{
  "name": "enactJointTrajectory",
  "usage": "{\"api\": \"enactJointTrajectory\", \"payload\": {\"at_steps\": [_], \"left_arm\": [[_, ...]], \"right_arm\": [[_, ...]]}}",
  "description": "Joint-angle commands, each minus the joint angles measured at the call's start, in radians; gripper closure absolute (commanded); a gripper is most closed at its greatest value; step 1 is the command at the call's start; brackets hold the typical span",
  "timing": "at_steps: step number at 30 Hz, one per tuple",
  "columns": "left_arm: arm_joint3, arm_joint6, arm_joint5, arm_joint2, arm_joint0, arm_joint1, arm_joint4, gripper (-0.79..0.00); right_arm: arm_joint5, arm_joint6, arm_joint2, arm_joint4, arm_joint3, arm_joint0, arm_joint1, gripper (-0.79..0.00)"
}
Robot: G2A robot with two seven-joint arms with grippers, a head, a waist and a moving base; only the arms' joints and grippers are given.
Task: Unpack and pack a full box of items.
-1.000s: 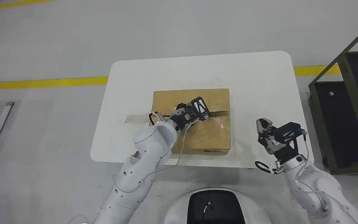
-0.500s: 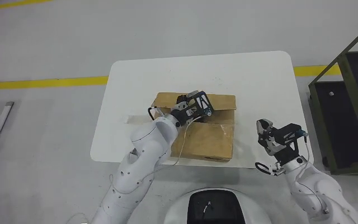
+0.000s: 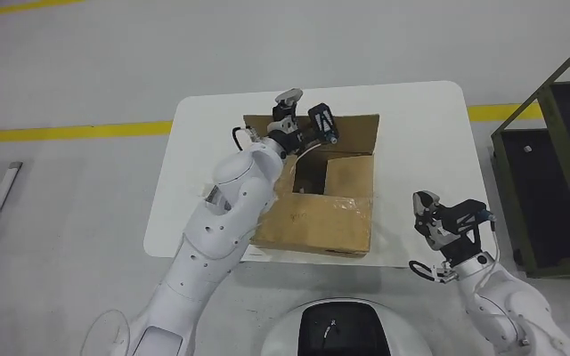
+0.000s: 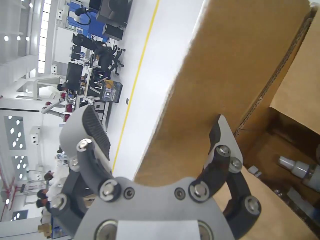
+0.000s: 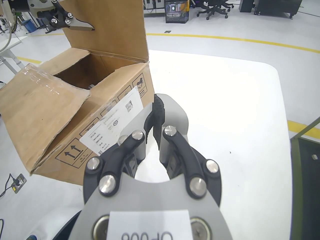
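Brown cardboard box [image 3: 312,222] on white table [image 3: 419,133], unpacking barely started: far flap [image 3: 352,133] raised between left gripper's [image 3: 307,107] spread fingers, near flap [image 3: 321,209] down, white-capped bottle [image 4: 297,168] inside, right gripper [image 5: 155,116] closed, empty, beside the box.

The surface [image 3: 419,133] is a white slab with rounded corners, standing on a pale grey floor [image 3: 89,71]. One thing rests on it: a brown cardboard box [image 3: 312,227]. In the top view the box sits a little off centre toward 7 o'clock, with its near side close to the surface's 6 o'clock edge. Its far flap [image 3: 352,133] stands up at 12 o'clock, and the flap toward 6 o'clock lies down over the near half under clear tape. A white label [image 5: 113,123] is stuck on the box wall facing 3 o'clock. Bare white top stretches from the box toward 3 o'clock, and a narrower band runs along 12 o'clock.
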Motion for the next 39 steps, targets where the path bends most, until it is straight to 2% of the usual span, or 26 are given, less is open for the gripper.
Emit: {"api": "enactJointTrajectory", "payload": {"at_steps": [1,12,24,27,31,34,39], "left_arm": [[0.025,0.002,0.016,0.011,-0.014,-0.007,0.007,-0.785],[0.124,-0.009,0.053,0.054,-0.041,-0.034,0.058,-0.785],[0.127,0.004,0.046,0.039,-0.025,-0.043,0.080,-0.785],[0.094,0.000,0.059,0.006,-0.005,-0.043,0.034,-0.785],[0.012,-0.033,0.038,-0.050,0.043,-0.035,-0.015,-0.785],[-0.084,-0.068,0.014,-0.112,0.112,-0.024,-0.072,-0.785],[-0.274,-0.120,-0.016,-0.219,0.267,-0.003,-0.165,-0.785]], "right_arm": [[0.002,0.000,0.002,0.001,-0.004,-0.004,0.000,0.000],[0.006,0.009,0.003,-0.004,-0.019,-0.011,0.000,0.000],[0.012,0.011,0.009,-0.004,-0.028,-0.022,0.000,0.000],[0.012,0.007,0.010,0.006,-0.031,-0.023,0.000,0.000],[-0.012,-0.007,0.023,0.104,-0.033,-0.025,-0.002,0.000],[-0.068,0.002,0.052,0.206,-0.032,-0.024,-0.001,0.000],[-0.183,0.047,0.101,0.347,-0.020,-0.016,0.006,0.000]]}}
